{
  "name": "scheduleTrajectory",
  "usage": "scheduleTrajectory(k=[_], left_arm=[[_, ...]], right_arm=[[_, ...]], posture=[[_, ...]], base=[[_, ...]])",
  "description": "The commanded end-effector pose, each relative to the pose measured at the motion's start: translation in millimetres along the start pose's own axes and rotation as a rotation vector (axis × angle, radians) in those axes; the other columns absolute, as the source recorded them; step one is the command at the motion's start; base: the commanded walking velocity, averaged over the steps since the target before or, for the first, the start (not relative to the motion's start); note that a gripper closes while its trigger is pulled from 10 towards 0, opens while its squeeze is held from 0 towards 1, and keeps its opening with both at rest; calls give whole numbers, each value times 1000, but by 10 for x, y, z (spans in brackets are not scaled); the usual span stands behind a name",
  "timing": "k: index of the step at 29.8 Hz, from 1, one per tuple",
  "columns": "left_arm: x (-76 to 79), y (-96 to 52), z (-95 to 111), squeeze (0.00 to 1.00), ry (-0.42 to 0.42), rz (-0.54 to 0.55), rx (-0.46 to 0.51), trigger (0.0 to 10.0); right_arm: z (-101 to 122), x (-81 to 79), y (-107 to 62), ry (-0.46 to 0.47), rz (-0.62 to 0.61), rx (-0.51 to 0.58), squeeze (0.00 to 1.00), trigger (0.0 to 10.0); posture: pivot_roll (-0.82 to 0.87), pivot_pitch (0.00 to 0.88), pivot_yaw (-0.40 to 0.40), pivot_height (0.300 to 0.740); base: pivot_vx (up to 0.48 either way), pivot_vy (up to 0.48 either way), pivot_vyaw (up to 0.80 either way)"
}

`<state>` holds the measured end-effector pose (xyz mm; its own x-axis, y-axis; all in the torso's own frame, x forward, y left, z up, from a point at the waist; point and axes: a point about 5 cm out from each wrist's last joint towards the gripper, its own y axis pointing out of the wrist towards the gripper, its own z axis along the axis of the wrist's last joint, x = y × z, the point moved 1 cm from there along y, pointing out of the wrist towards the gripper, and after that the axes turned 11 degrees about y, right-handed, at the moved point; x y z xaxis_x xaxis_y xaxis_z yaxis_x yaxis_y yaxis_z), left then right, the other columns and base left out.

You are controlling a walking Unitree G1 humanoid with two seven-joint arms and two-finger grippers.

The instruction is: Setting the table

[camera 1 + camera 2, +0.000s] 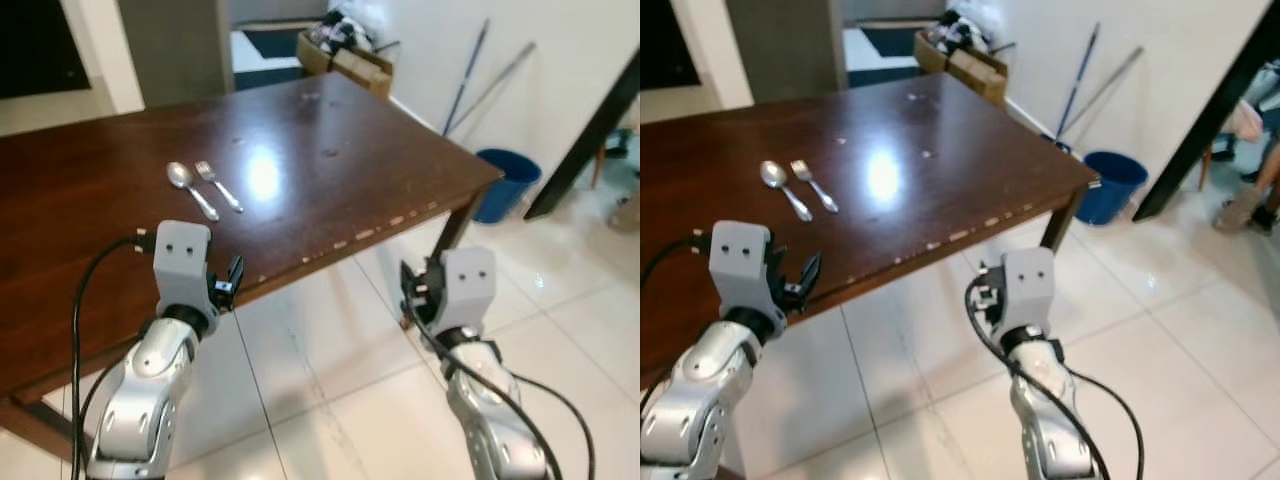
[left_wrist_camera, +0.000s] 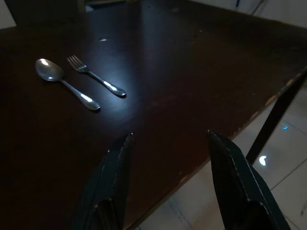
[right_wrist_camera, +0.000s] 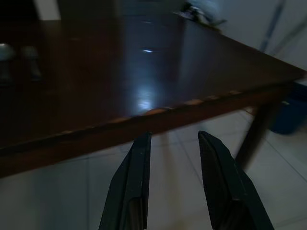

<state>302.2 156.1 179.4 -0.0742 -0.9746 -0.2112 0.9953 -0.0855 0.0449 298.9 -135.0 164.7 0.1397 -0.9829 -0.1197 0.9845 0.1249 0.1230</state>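
The spoon [image 1: 190, 187] and fork [image 1: 218, 185] are lying side by side on the table [image 1: 330, 150], pointing away, just ahead of the nearer left gripper [image 2: 168, 187], whose fingers are apart and empty.

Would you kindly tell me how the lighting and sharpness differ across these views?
Left eye view: bright, a glare patch on the table beside the fork and spoon. Left wrist view: dim but sharp, highlights on the cutlery. Right wrist view: dark, with the cutlery blurred at the picture's left edge.
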Motion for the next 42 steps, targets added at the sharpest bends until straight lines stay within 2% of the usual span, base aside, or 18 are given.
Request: scheduleTrajectory(k=[1, 13, 15, 16, 17, 18, 22, 25, 27, 42], left_arm=[[25, -2, -20, 0, 1, -8, -13, 10000], [-9, 0, -40, 0, 9, 11, -17, 10000], [-111, -15, -129, 0, 173, 73, -40, 10000], [-111, -15, -129, 0, 173, 73, -40, 10000], [-180, -30, -192, 0, 263, 113, -63, 10000], [-211, -38, -220, 0, 272, 131, -76, 10000], [-333, -68, -296, 0, 223, 195, -122, 10000], [-374, -80, -304, 0, 198, 211, -129, 10000], [-430, -102, -286, 0, 150, 223, -120, 10000], [-329, -58, -232, 0, 112, 179, -86, 10000]], right_arm=[[-37, 59, -20, 0, -22, -18, 0, 10000], [-38, 50, 0, -2, -11, -16, 0, 10000], [-42, 42, 16, -3, -4, -15, 0, 10000], [-42, 42, 16, -3, -4, -15, 0, 10000], [-46, 31, 28, -2, 1, -16, 0, 10000], [-48, 26, 33, -2, 3, -16, 0, 10000], [-56, 2, 55, 0, 16, -17, 0, 10000], [-61, -8, 69, 0, 23, -18, 0, 10000], [-60, -31, 110, 1, 42, -20, 0, 10000], [-68, -26, 110, 0, 44, -17, 0, 10000]], posture=[[-47, 27, 55, 740], [-38, 14, 50, 740], [-28, 9, 47, 740], [-28, 9, 47, 740], [-22, 5, 43, 740], [-22, 5, 43, 740], [-8, 1, 36, 740], [0, 0, 30, 740], [12, 0, 21, 740], [3, 5, 29, 740]], base=[[0, 0, -800], [0, 0, -800], [0, 0, -800], [0, 0, -800], [0, 0, -800], [0, 0, -800], [0, 0, -800], [0, 0, -800], [0, 0, -800], [0, 0, -799]])
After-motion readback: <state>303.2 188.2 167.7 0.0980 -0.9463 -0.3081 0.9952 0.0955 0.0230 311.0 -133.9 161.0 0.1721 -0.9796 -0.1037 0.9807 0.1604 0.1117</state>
